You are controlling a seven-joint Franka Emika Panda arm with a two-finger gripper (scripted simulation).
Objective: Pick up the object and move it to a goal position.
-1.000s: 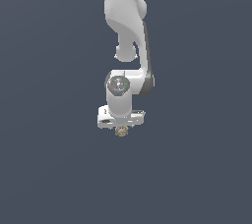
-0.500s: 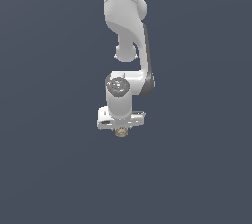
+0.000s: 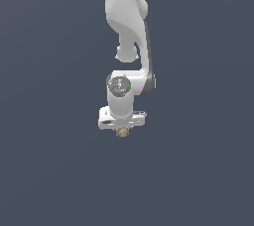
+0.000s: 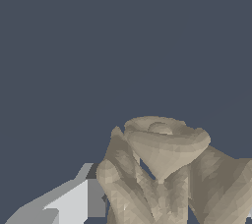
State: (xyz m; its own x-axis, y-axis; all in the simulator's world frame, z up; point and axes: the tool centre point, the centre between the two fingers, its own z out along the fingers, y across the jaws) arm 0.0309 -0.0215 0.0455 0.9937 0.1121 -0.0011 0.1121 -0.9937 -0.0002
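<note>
Directly beneath the white robot arm, a tiny tan-beige lumpy object (image 3: 121,132) peeks out below the arm's white pincer (image 3: 121,130). From the exterior view only its lower part shows, a small knobbly bit much narrower than the pincer's broad white body, roughly centred under it. Whether it sits on a surface or hangs clear of one cannot be told, since the dark grey-blue background is uniform all around.

Seen from the wrist, the same object (image 4: 165,169) fills the near field: faceted beige folds around a cone-shaped piece with a rounded rim, and a small pointed tip at one side of that rim. A pale grey-white finger (image 4: 69,203) of the pincer lies right against the object's flank, touching it; the other finger is not visible in this view. The pincer's fingers appear wide apart around the object, holding it.

Above the pincer, the white arm (image 3: 128,27) rises straight up through a round wrist joint with a dark circular face, then bends and runs out of the exterior view's upper edge.
</note>
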